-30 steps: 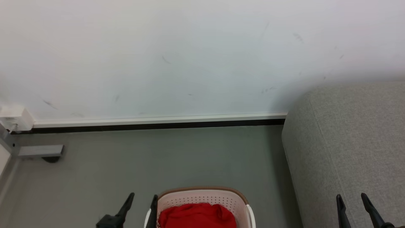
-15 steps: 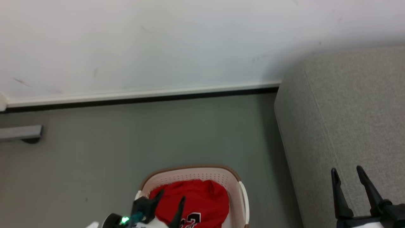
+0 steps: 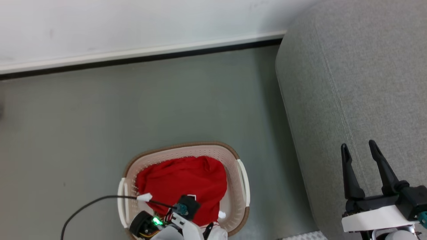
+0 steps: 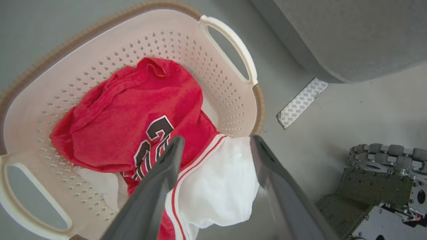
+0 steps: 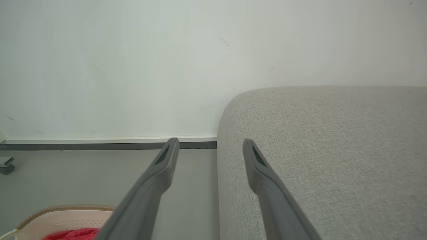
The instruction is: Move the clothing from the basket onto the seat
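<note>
Basket (image 3: 186,150) stands on the grey floor (image 3: 100,110) beside the end of the seat (image 3: 350,66), with a narrow strip of floor between them. The placement suits the job: a short carry from one to the other.

Clothing (image 4: 133,100) lies bundled in the basket, red with a black-and-white number showing. A white panel (image 4: 217,186) edged in thin red stripes spills toward the near rim. No garment on the visible part of the seat. Judgement: task at its start, first pick not yet made.

Left gripper (image 4: 217,138) hangs over the near part of the basket, fingers pointing down at the pile. Jaws are spread wide with nothing between them. In the left wrist view the tips straddle the striped seam where red meets white. Probably chosen because the fold there gives cloth to pinch. Cannot tell whether the tips touch the fabric.

Right gripper (image 3: 357,145) is poised over the seat near the edge facing the basket, fingers aimed toward the wall (image 5: 116,66). Jaws equally wide, empty. It reads as parked clear of the working arm.

Next move, as a guess: lower the left fingers into the bundle, close on a thick fold, lift clear of the rim. Risks: pinching one thin layer that slips, or a fingertip catching in the perforated wall. A thin black cable (image 3: 113,196) trails from the left wrist across the basket's left handle.
</note>
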You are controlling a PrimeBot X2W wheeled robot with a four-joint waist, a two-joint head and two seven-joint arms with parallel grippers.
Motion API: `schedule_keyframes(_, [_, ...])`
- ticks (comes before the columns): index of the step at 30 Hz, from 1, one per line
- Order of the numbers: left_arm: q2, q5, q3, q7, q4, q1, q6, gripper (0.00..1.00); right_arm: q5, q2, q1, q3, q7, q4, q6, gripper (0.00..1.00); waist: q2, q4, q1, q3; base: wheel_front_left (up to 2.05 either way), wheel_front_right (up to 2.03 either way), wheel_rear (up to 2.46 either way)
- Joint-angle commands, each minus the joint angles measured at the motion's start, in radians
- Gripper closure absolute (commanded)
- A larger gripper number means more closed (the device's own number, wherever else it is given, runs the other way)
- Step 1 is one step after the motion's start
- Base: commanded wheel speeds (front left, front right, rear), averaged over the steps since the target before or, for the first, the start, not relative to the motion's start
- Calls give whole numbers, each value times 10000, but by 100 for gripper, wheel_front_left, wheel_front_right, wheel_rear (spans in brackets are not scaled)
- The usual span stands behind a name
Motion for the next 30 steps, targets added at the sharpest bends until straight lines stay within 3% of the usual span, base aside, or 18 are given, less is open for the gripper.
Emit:
schedule_keyframes(1, [177, -142, -148, 62, 103, -176, -33, 0, 116, -17, -172, 12, 3, -77, -21, 0, 0, -212, -2, 373, 0, 0, 0])
schedule_keyframes(15, [920, -1125, -1700, 935, 1436, -1206, -28, 0, 264, 172, -735, 331, 4, -123, -21, 0, 0, -646, -2, 1250, 0, 0, 0])
schedule_keyframes(30, [1233, -1548, -2052, 979, 2572, -2204, -29, 0, 453, 258, -1265, 321, 5, -364, -21, 0, 0, -1053, -2, 2382, 0, 0, 0])
